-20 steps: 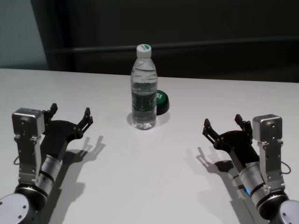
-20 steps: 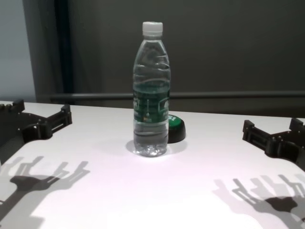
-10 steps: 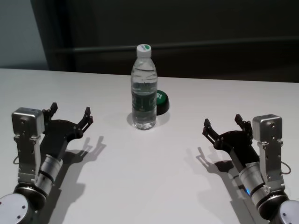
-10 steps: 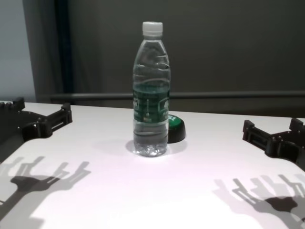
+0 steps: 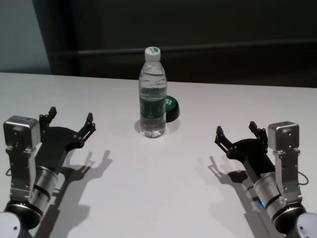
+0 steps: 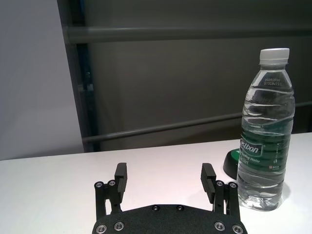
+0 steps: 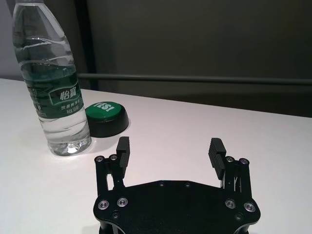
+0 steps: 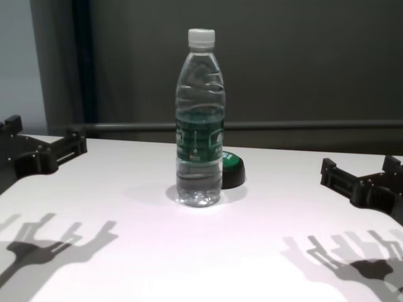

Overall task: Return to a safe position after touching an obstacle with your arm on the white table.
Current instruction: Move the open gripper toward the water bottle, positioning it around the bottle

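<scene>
Black claws occupy the near corners of the white table (image 5: 163,198), one per side. The left claw (image 5: 68,120) hangs above the surface with its fingers spread wide and nothing between them. The right claw (image 5: 237,133) sits low on the opposite side, also spread wide and empty.

Beyond both claws, near the table's middle, stands the obstacle (image 5: 152,94): a clear plastic water bottle, upright, long axis vertical, white cap on top, dark green label band around the waist. It contains water to about shoulder level. From the left claw the bottle lies forward and toward the robot's right; from the right claw it lies forward and toward the robot's left. Neither claw touches it; both are well apart from it, at a roughly similar gap in the head view.

Just behind the bottle, on its right side, rests a low black puck with a green top (image 5: 170,108), nearly touching the bottle's base.

Judgement: any retreat should pull each arm back and outward, away from the bottle's vertical body, since a sideways brush could tip it.
</scene>
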